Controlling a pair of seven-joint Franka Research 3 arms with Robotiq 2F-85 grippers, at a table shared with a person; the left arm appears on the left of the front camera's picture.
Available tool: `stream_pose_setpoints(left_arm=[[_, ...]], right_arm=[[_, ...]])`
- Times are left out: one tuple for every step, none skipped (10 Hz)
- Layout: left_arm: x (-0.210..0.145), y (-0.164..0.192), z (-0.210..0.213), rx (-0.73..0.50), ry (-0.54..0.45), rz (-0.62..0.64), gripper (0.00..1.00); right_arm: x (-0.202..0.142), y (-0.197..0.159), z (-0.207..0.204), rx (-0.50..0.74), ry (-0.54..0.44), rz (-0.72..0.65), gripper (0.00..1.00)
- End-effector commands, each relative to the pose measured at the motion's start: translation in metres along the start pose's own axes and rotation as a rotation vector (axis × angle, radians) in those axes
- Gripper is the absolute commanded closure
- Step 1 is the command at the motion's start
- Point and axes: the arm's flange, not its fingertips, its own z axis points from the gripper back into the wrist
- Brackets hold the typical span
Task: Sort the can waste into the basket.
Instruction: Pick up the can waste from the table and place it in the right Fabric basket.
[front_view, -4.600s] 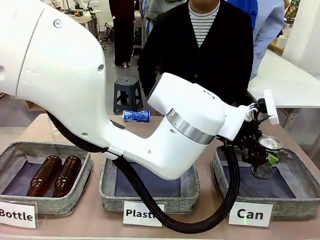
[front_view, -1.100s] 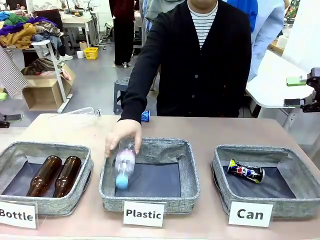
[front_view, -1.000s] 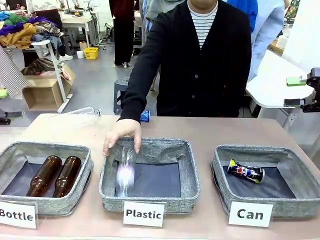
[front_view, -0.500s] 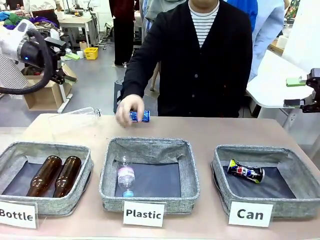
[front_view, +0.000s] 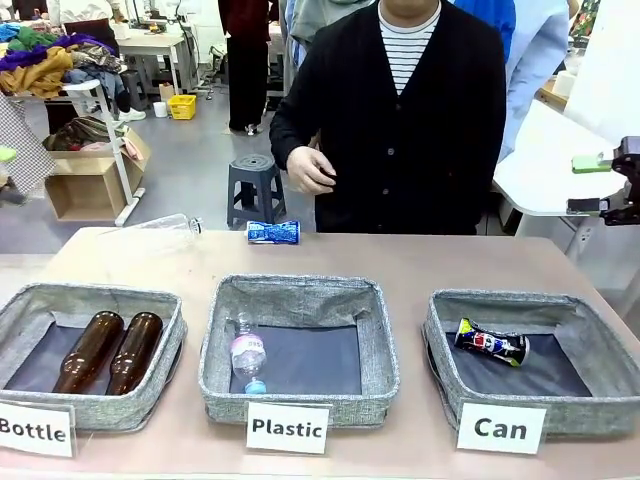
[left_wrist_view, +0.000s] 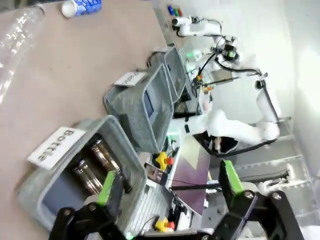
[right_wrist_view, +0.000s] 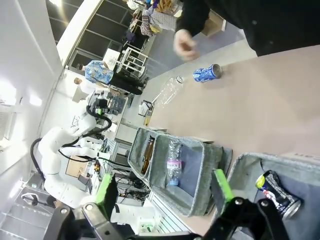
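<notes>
Dark can (front_view: 491, 343) in basket (front_view: 520, 300); wrist view: L end effector (left_wrist_view: 168, 179) spread.

left hand (left_wrist_view: 167, 180) spread wide, right hand (right_wrist_view: 164, 189) likewise parted, both held high, rolled sideways

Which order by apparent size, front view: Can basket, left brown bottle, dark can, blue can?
1. Can basket
2. left brown bottle
3. dark can, lying in that basket
4. blue can; it lies farther from the camera, so the two cans may really be alike in size.
</notes>
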Motion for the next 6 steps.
stream_pose_setpoints(left_arm=[[-0.013,-0.004,-0.032,-0.011,-0.080,-0.059,0.00],[0.006,-0.016,-0.047,0.043,-0.093,-0.083,0.00],[0.033,-0.033,-0.065,0.099,-0.028,-0.131,0.00],[0.067,-0.051,-0.088,0.189,0.005,-0.152,0.00],[0.099,-0.069,-0.115,0.262,0.058,-0.174,0.00],[0.132,-0.085,-0.150,0.314,0.159,-0.210,0.00]], right_arm=[[-0.002,0.002,0.001,-0.005,0.010,0.007,0.00],[-0.002,0.002,0.001,-0.005,0.010,0.007,0.00],[-0.002,0.002,0.001,-0.005,0.010,0.007,0.00],[-0.002,0.002,0.001,-0.005,0.010,0.007,0.00],[-0.002,0.002,0.001,-0.005,0.010,0.007,0.00],[-0.002,0.002,0.001,-0.005,0.010,0.007,0.00]])
